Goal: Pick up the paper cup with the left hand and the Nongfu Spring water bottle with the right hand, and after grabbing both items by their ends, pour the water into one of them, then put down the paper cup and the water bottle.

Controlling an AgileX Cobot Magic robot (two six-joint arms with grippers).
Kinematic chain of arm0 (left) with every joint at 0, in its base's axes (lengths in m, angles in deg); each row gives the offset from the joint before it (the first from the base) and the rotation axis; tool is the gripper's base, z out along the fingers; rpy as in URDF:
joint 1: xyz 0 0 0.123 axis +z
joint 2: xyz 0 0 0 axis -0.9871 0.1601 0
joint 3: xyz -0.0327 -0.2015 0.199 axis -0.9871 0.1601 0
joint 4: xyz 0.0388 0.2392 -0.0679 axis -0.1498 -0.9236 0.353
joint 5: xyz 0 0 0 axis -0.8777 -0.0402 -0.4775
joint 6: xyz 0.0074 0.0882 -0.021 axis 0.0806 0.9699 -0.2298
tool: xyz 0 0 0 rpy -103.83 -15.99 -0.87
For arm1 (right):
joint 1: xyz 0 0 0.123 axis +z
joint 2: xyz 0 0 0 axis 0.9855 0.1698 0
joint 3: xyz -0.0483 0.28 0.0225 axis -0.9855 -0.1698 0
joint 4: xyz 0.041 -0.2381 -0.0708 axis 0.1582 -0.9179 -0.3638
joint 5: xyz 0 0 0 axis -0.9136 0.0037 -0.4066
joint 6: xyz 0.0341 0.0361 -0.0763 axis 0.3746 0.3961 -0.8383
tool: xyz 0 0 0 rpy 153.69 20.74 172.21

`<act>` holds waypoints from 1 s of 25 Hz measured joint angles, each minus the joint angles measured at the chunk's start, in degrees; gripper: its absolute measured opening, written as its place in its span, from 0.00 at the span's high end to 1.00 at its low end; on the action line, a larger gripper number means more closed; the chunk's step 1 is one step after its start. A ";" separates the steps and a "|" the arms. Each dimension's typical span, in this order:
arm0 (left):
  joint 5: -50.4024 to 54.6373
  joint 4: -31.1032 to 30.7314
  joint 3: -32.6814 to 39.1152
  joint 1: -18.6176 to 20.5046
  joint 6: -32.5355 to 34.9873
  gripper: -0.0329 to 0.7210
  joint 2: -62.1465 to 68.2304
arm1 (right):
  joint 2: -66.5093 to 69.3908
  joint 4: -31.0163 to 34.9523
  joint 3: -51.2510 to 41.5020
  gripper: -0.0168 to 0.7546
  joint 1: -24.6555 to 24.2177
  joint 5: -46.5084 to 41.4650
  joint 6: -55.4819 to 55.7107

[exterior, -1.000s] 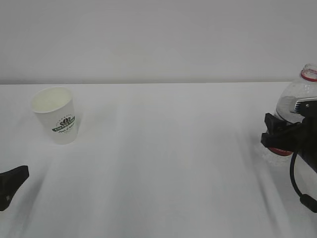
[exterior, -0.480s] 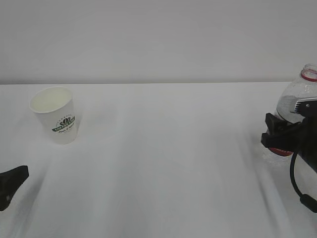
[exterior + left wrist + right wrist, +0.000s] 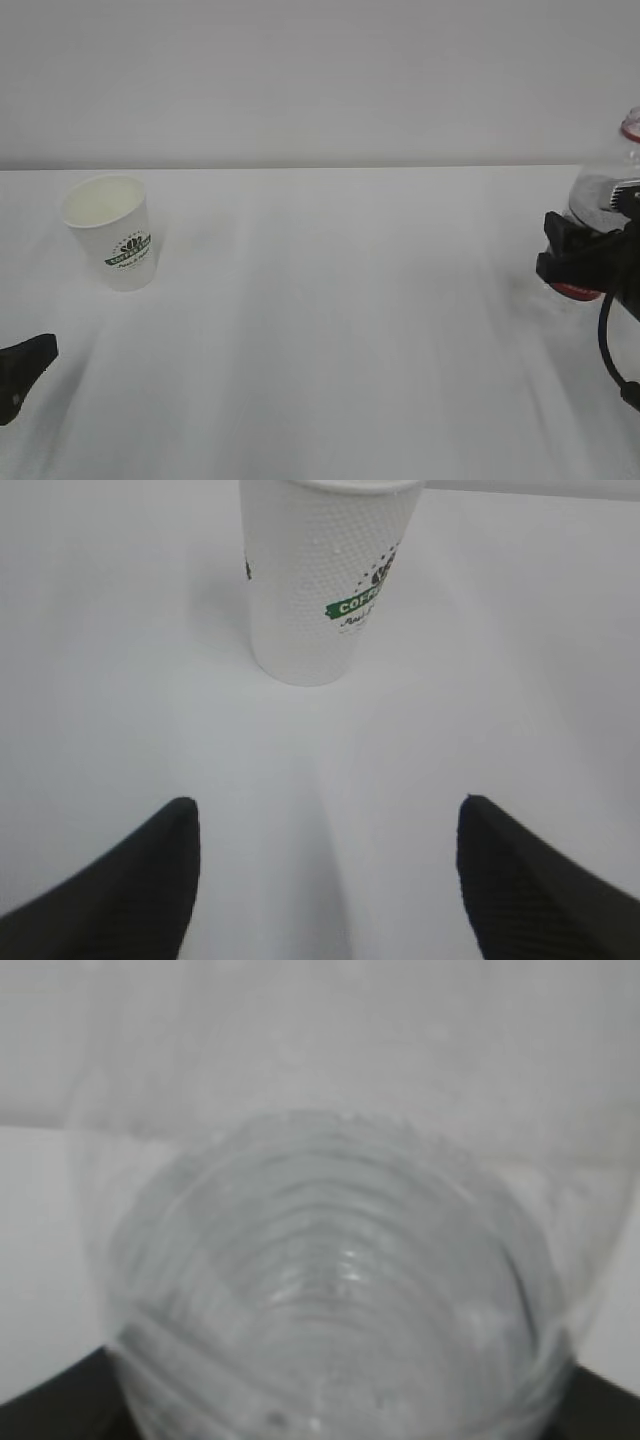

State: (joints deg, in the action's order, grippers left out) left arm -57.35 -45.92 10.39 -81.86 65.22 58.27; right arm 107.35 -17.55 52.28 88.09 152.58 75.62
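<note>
While the paper cup (image 3: 108,232) is standing upright and untouched at about nine o'clock on the white table (image 3: 330,330), we are seeing a task that is only partly begun: nothing is being poured, and no water is showing in the cup. At three o'clock, the right hand (image 3: 590,265) is wrapping its black jaws around the lower body of the Nongfu Spring water bottle (image 3: 605,200), which is filling the right wrist view; whether the bottle is clear of the table we cannot tell. At eight o'clock, the left hand (image 3: 325,880) is waiting low with jaws spread wide and empty, facing the cup from near but apart.
</note>
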 joint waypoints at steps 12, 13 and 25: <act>0.00 0.56 0.00 0.00 0.00 0.19 0.00 | -10.38 0.00 -0.12 0.36 0.00 -6.85 -1.58; 0.00 0.56 0.00 0.00 0.00 0.19 0.00 | -10.99 0.00 -0.12 0.36 0.00 -7.83 -1.58; -0.15 0.56 -3.73 0.00 2.05 0.09 2.07 | -16.84 0.04 -0.34 0.36 0.00 -13.44 -1.70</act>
State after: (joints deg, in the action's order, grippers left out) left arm -57.50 -45.37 6.66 -81.86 67.27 60.33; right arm 90.51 -17.51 51.93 88.09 139.14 73.92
